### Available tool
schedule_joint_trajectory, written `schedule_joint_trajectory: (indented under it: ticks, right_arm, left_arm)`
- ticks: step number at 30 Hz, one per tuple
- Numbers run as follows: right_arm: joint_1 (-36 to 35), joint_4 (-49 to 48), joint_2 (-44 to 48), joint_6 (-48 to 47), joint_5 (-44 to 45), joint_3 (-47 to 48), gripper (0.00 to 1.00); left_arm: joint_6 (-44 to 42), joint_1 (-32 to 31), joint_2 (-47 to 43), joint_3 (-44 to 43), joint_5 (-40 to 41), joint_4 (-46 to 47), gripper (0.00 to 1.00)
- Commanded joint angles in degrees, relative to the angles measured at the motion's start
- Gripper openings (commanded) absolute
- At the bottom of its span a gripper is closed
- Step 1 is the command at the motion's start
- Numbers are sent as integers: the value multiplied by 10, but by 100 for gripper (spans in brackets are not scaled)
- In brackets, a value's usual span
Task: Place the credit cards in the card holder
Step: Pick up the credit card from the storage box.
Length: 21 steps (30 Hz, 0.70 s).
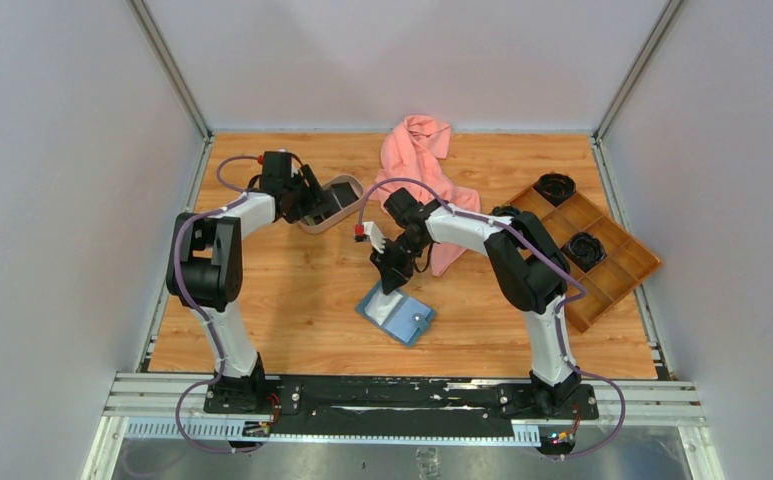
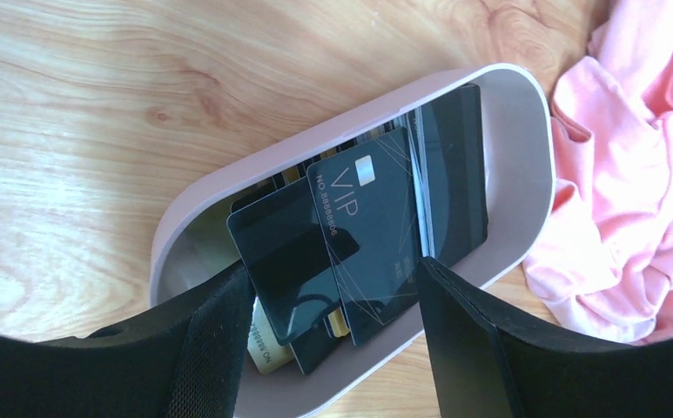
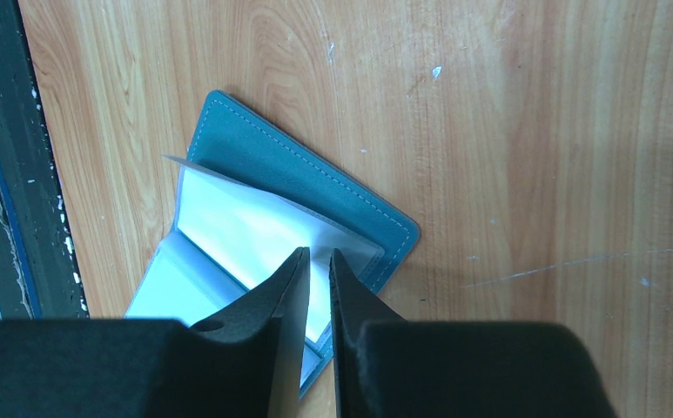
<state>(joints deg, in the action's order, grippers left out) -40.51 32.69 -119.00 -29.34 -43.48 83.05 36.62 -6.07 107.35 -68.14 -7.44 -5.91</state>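
Observation:
Several credit cards (image 2: 376, 226) lie stacked in an oval beige tray (image 2: 524, 131): mostly black, one marked VIP, with a gold card (image 2: 267, 353) peeking out underneath. My left gripper (image 2: 334, 266) hangs open over the tray's near end, one finger on each side of the stack. In the top view that gripper (image 1: 314, 200) is at the tray (image 1: 347, 183). The teal card holder (image 1: 397, 315) lies open on the table with its pale sleeves up. My right gripper (image 3: 315, 252) is right above the card holder (image 3: 315, 174), jaws only a narrow slit apart, nothing between them.
A pink cloth (image 1: 422, 160) lies crumpled behind the right arm, its edge close beside the oval tray (image 2: 629, 200). A brown wooden compartment tray (image 1: 602, 260) at the right holds two round black objects (image 1: 555, 186). Grey walls enclose the table.

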Motion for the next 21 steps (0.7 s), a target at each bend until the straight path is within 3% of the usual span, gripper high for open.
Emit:
schedule_joint_trajectory:
  ticks: [1, 13, 18, 21]
  right_arm:
    - [-17, 21, -33, -8, 16, -7, 19]
    - [-16, 22, -32, -9, 16, -7, 19]
    - [-17, 23, -31, -9, 16, -7, 19]
    - [-17, 23, -30, -10, 16, -6, 19]
  left_arm:
    - [13, 2, -30, 18, -48, 85, 68]
    - [51, 2, -37, 24, -75, 122, 62]
    - [73, 4, -22, 25, -96, 140, 47]
    - [77, 5, -19, 23, -99, 141, 46]
